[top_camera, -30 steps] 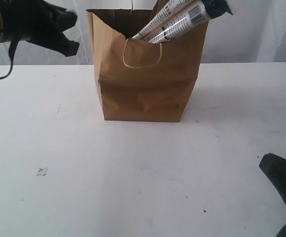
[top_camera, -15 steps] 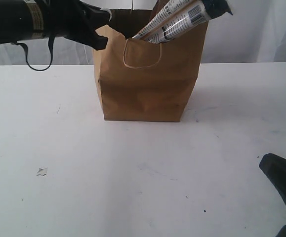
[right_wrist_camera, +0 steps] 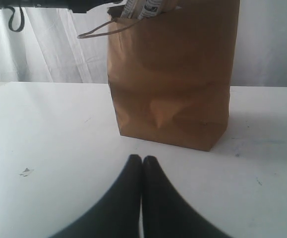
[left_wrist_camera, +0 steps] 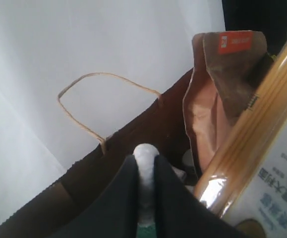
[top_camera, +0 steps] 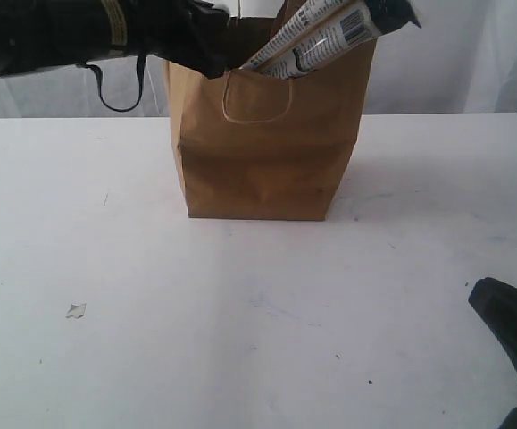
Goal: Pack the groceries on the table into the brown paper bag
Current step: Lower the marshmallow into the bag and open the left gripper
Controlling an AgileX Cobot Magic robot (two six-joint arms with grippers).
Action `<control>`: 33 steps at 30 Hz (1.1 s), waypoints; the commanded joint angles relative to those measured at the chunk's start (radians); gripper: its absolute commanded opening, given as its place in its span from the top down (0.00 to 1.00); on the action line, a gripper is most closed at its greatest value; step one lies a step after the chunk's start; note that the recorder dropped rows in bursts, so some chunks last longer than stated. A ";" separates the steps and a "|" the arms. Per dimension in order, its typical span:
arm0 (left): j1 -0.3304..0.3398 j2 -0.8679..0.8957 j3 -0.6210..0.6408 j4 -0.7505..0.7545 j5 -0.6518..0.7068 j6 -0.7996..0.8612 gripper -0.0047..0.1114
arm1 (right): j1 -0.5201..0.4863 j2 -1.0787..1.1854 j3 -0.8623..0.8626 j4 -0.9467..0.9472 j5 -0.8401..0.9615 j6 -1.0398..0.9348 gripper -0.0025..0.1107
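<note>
- Over the brown paper bag (top_camera: 258, 161) mouth: left hand (left_wrist_camera: 144, 159), moved in from left, pinching white marshmallow (left_wrist_camera: 145, 173).
- Right hand (right_wrist_camera: 142, 162) closed, empty, unmoved above worktop (top_camera: 240, 313).

One brown paper bag (top_camera: 258, 170) stands on the surface (top_camera: 240, 322), and it has two cord handles (top_camera: 258, 100). One long noodle pack pokes out of its top. Inside I count one brown pouch (left_wrist_camera: 222, 99). One white marshmallow (left_wrist_camera: 145, 157) is pinched in the left gripper (left_wrist_camera: 144, 166). One small pale scrap (top_camera: 76, 310) lies on the surface. That makes two grippers, counting the right gripper (right_wrist_camera: 142, 161).
</note>
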 commanded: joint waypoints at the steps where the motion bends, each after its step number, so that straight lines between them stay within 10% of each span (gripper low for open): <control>1: -0.020 0.042 -0.054 -0.001 -0.008 0.010 0.85 | -0.005 -0.007 0.006 0.000 -0.004 0.002 0.98; 13: -0.058 0.096 -0.125 -0.004 0.040 0.041 0.47 | -0.005 -0.007 0.006 0.000 -0.004 0.002 0.98; 33: -0.060 0.032 -0.117 0.179 0.061 -0.072 0.52 | -0.005 -0.007 0.006 0.000 -0.004 0.002 0.98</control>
